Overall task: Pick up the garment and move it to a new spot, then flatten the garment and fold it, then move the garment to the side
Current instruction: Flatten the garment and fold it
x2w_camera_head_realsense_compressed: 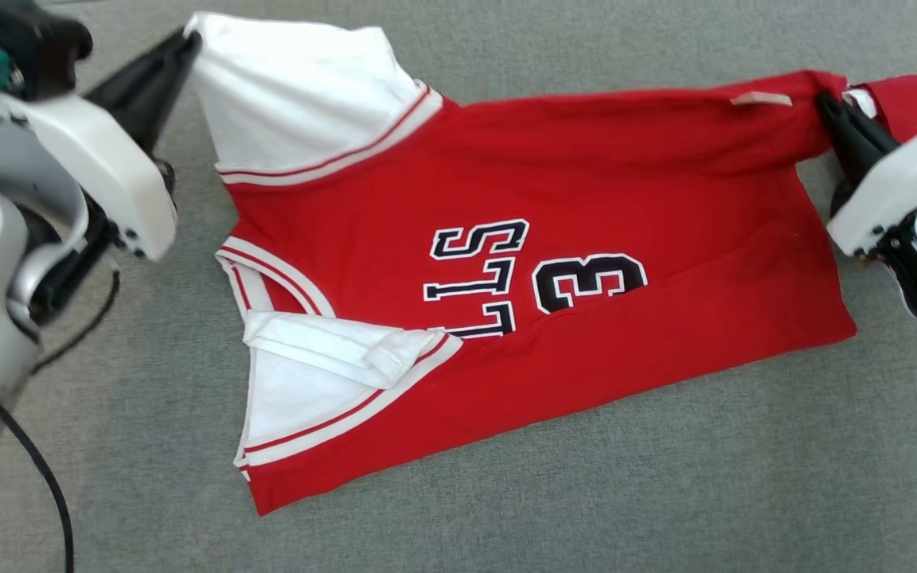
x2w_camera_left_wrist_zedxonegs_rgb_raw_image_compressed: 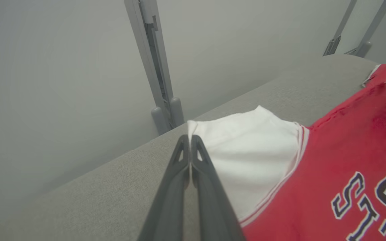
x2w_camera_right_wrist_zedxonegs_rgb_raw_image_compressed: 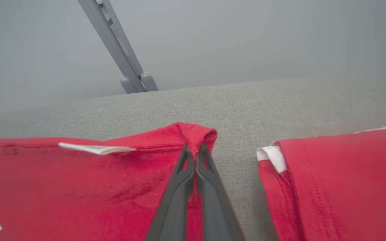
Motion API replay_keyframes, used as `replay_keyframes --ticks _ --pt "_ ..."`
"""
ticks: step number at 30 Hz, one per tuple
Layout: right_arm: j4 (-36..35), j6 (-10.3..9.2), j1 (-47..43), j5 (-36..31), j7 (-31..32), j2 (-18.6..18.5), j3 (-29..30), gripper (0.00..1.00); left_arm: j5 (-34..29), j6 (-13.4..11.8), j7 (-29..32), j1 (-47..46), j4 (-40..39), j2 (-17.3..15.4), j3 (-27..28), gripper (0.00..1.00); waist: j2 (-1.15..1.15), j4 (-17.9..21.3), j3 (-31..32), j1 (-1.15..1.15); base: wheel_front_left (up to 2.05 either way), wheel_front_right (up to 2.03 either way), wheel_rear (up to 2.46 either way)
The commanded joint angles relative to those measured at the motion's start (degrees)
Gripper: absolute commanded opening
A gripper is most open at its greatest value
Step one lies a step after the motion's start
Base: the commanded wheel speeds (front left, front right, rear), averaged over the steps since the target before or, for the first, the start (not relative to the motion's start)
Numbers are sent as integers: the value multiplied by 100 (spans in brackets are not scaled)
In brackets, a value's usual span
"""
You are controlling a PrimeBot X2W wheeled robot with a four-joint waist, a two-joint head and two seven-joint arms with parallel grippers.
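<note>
My left pincer [x2w_camera_left_wrist_zedxonegs_rgb_raw_image_compressed: 189, 138] is pressed together on the outer corner of the white sleeve [x2w_camera_left_wrist_zedxonegs_rgb_raw_image_compressed: 246, 154]. My right pincer [x2w_camera_right_wrist_zedxonegs_rgb_raw_image_compressed: 195, 150] is pressed together on a puckered corner of the red hem [x2w_camera_right_wrist_zedxonegs_rgb_raw_image_compressed: 196, 133]. Between them they hold the far edge of a red basketball jersey [x2w_camera_head_realsense_compressed: 586, 191] on the grey fabric-covered worktop [x2w_camera_head_realsense_compressed: 506, 525]. The jersey lies lettering-up near the middle of the worktop, its near side folded in and its far edge drawn between my two grips.

Both holds are thin, each only a small nip of cloth at the very tips. I judge that a sharp pull apart could slide the fabric out, most likely on the left, where the sleeve corner barely reaches between the fingers. If one side lets go mid-move, the jersey would swing and bunch, spoiling the fold.

The near sleeve [x2w_camera_head_realsense_compressed: 307, 382] is doubled over on itself, and folding across it would, I think, lock in a lump. A white label [x2w_camera_head_realsense_compressed: 761, 99] sticks out of the far edge near my right grip and could get creased.

Just beside that grip lies a second red garment [x2w_camera_head_realsense_compressed: 912, 99], apart from the jersey but close. A wide sweep of my right arm could catch its edge and drag it along. Beyond the worktop's far edge stand grey metal struts [x2w_camera_left_wrist_zedxonegs_rgb_raw_image_compressed: 156, 67], which a long forward reach might strike.
</note>
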State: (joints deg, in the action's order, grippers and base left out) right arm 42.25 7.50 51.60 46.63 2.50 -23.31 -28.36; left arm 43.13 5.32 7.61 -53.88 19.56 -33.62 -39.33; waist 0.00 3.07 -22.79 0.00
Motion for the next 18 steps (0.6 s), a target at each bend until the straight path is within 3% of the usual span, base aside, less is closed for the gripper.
replay_keyframes --ticks 1,10,18 --pt "-95 -2 -196 162 -126 -177 -50 0 55 -143 -99 283 -311 -89 35 0 0 -91 96 0 0 0 0" --pt "-505 -2 -918 760 -651 -650 -264 0 242 -1061 -394 1839 -2219 -563 247 0 0 -219 281 0 0 0 0" --pt "-665 -2 -1280 960 -989 -835 -478 3 263 -1646 -627 2930 -3238 -652 156 0 0 -295 307 0 0 0 0"
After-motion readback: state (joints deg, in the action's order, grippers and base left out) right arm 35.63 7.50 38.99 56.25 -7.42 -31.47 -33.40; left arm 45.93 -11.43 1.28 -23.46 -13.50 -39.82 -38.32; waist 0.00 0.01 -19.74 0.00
